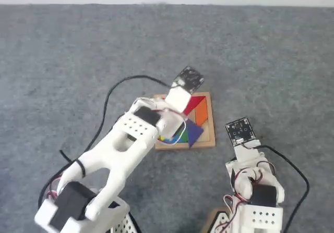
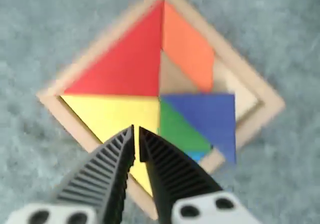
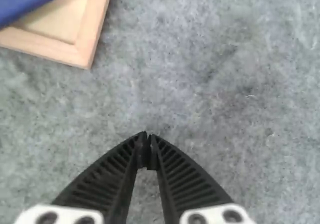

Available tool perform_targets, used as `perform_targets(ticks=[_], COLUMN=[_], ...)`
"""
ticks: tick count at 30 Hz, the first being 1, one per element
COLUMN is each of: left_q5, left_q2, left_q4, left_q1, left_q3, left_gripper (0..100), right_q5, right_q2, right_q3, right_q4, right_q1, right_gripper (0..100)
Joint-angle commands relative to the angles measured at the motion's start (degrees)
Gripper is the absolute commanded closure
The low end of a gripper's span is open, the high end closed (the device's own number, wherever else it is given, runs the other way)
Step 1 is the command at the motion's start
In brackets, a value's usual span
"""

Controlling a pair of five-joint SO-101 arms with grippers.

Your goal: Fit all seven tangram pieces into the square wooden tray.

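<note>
Left claw (image 2: 136, 132) is all but pressed together, only a sliver between its fingers, pinching nothing; it hangs above the tray (image 2: 272, 103), tips over the yellow triangle (image 2: 107, 114). Right claw (image 3: 147, 138) is pressed fully together and also holds nothing, over bare grey table (image 3: 225, 58) just off one corner of the tray, whose rim and a bit of the blue piece show in its wrist view. From the high view, the left arm (image 1: 125, 149) reaches over the tray and covers its near-left part, while the right arm (image 1: 250, 186) stands beside the tray, apart from it. Inside the tray: the red triangle (image 2: 125, 63) and yellow triangle are seated edge to edge. The orange piece (image 2: 187, 48) sits against the red one along the tray's midline, and the green triangle (image 2: 180, 131) is next to the yellow. The blue piece (image 2: 210, 116) is not seated: it lies skewed next to the green, with one corner out past the tray rim. A light-blue sliver (image 2: 197, 156) shows by the rim below the green, too little to tell its shape. Bare tray floor (image 2: 240, 91) shows between the orange piece, the blue piece and the rim. A small tan wedge under the orange could be a piece or the floor; cannot tell.
</note>
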Motion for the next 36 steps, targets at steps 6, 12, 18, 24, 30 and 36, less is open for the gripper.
perform_targets(ticks=[6,12,18,24,30,36], left_q5=[-1.5,-1.7,-1.8,-4.6,-4.7,-4.7], left_q2=[7.4,16.8,23.3,25.0,22.1,7.9], left_q4=[1.4,1.5,1.5,1.4,1.2,-1.3], left_q1=[1.6,5.5,5.5,6.4,7.1,7.0], left_q3=[-5.2,-12.5,-19.0,-22.0,-19.9,-8.2], left_gripper=[99,99,99,99,99,99], right_q5=[0.4,0.4,0.4,0.4,0.4,0.4], right_q2=[-0.8,-0.8,-0.8,-0.8,-0.8,-0.8], right_q3=[1.0,1.0,1.0,1.0,1.0,1.0], right_q4=[0.1,0.1,0.1,0.1,0.1,0.1], right_q1=[-0.2,-0.2,-0.2,-0.2,-0.2,-0.2], right_gripper=[99.1,99.1,99.1,99.1,99.1,99.1])
